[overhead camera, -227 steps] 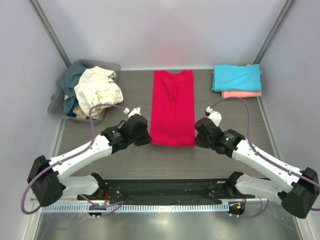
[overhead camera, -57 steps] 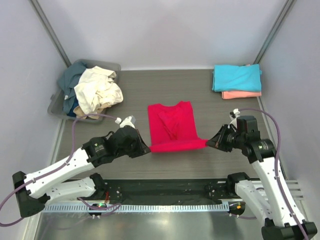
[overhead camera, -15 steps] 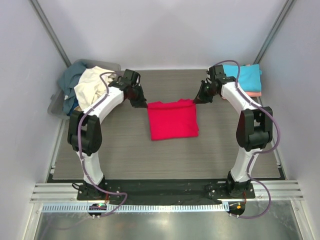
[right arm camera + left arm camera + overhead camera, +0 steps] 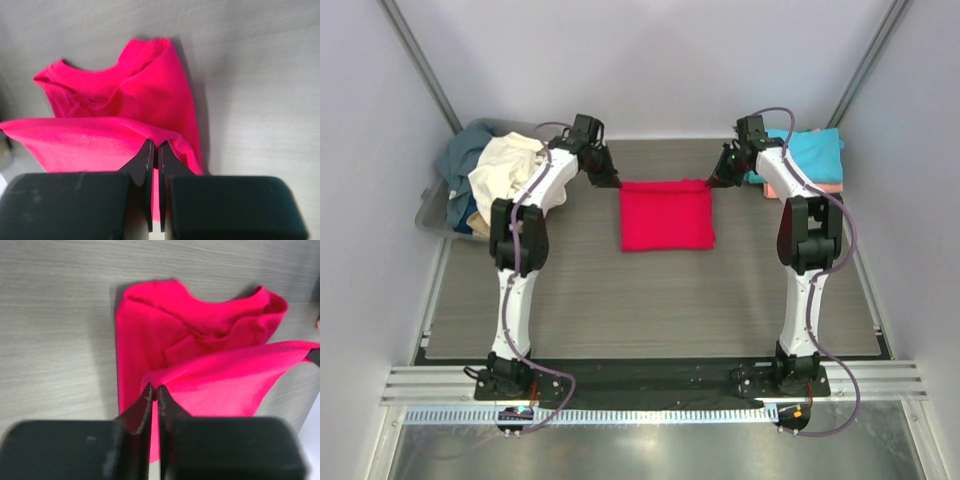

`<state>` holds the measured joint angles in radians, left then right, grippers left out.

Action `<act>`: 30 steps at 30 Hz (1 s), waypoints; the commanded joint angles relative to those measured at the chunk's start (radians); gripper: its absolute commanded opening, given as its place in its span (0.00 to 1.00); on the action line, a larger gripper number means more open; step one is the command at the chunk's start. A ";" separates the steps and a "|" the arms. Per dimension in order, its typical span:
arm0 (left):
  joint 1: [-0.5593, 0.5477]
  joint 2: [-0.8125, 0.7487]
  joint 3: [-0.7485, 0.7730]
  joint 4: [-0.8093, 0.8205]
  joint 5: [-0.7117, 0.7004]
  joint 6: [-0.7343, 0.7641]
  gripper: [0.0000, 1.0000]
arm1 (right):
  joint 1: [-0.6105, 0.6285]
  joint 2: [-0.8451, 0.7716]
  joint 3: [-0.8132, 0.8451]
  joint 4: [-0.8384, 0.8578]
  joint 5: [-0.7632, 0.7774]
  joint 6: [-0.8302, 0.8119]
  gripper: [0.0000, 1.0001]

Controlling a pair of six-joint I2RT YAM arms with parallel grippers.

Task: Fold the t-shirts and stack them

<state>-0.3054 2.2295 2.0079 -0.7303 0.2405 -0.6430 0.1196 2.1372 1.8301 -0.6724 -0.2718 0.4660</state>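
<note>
T-shirt of bright crimson red cloth [image 4: 667, 217] lies doubled over as a squarish shape on the far half of the grey wood-grain table [image 4: 650, 300]. Both of my arms are stretched far out over the table. My left gripper [image 4: 609, 179] is at the shirt's far left corner and my right gripper [image 4: 714, 180] is at its far right corner. In the left wrist view my two black fingers are pressed almost together, with the edge of the upper red layer pinched between their tips. The right wrist view shows the same on that side: fingers closed tight on a corner of the cloth. The upper layer is held between my two grippers as a smooth sheet, raised a little above the lower layer, where the round neckline and some rumpled folds show. Just beside my right gripper, at the far right of the table, a folded turquoise t-shirt [image 4: 803, 152] rests on a folded salmon pink t-shirt [image 4: 810, 187]. At the far left, a crumpled cream t-shirt [image 4: 515, 175] and a slate blue t-shirt [image 4: 465, 150] are heaped in a grey plastic tub [image 4: 433, 215].
</note>
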 commanded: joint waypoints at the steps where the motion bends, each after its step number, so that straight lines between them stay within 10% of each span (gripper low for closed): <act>1: 0.046 0.185 0.256 -0.076 0.014 0.052 0.08 | -0.038 0.091 0.153 0.027 0.063 0.019 0.07; 2: 0.052 0.240 0.341 -0.102 0.020 0.046 0.15 | -0.044 0.172 0.197 0.027 0.045 0.023 0.19; 3: 0.061 0.307 0.433 -0.125 0.058 0.039 0.26 | -0.055 0.219 0.319 0.020 -0.002 0.031 0.55; 6: 0.116 0.452 0.781 -0.216 0.126 -0.058 0.64 | -0.066 0.355 0.583 -0.008 -0.076 0.039 0.88; 7: 0.124 0.432 0.760 -0.139 0.158 -0.088 0.84 | -0.070 0.363 0.624 -0.025 -0.081 0.042 0.90; 10: 0.124 0.213 0.478 0.036 0.172 -0.115 0.95 | -0.067 0.250 0.527 -0.001 -0.060 0.010 0.93; 18: 0.082 -0.074 0.188 -0.053 0.138 -0.043 0.91 | -0.069 -0.066 -0.157 0.318 -0.194 -0.070 0.96; 30: 0.045 -0.684 -0.466 -0.112 0.048 0.071 0.89 | -0.071 0.081 -0.164 0.344 -0.193 -0.184 1.00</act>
<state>-0.2653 1.6562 1.6360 -0.8001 0.3126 -0.6224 0.0502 2.1841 1.6299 -0.3706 -0.4755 0.3378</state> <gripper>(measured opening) 0.895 0.991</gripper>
